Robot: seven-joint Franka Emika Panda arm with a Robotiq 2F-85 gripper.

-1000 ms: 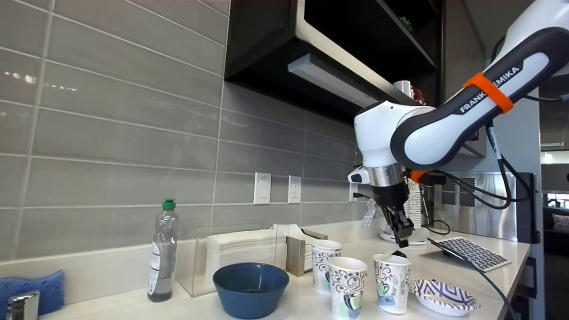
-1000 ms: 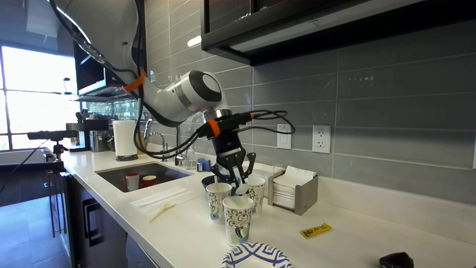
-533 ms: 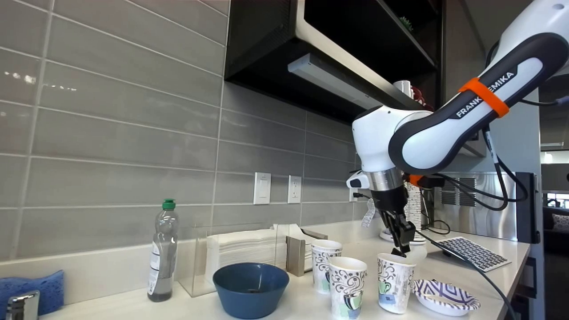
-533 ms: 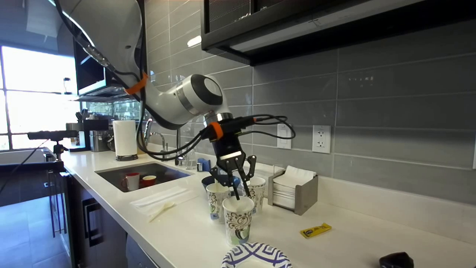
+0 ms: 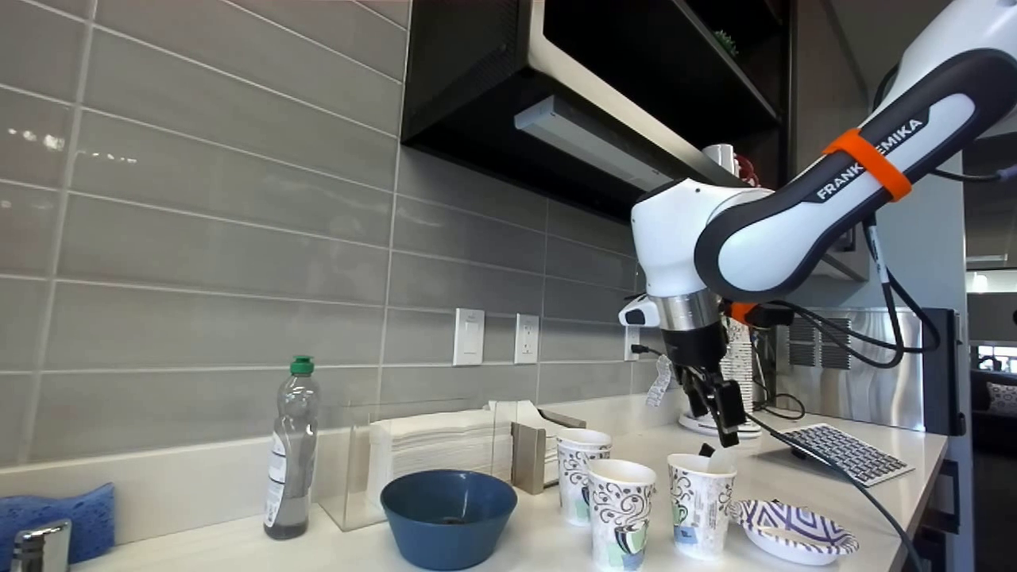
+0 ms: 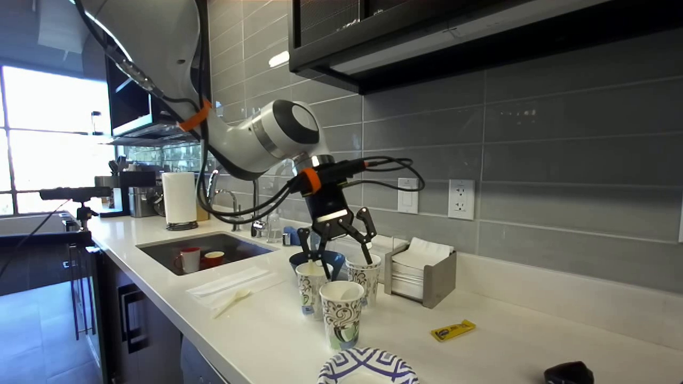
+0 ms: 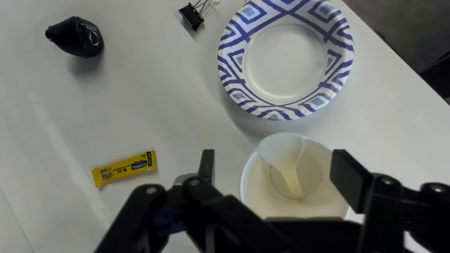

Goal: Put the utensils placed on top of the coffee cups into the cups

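In both exterior views, three coffee cups (image 5: 622, 516) stand upright on the counter (image 5: 349, 548), the hand (image 6: 348, 268) near them. In the wrist view, its fingers (image 7: 346, 179) are spread wide, gripping nothing; a spoon (image 7: 284, 157) rests handle-down inside one cup (image 7: 259, 200).

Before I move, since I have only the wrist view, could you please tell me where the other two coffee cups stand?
Observer: In both exterior views, the wall-side cup and the edge-side cup stand on the opposite side of the spoon-filled cup from the patterned dish.
Operator: Thank you; would you also say whether any utensil lies loose outside my picture?
Observer: Yes, in an exterior view a pale loose spoon lies nearer the front edge of the countertop than any of the cups do.
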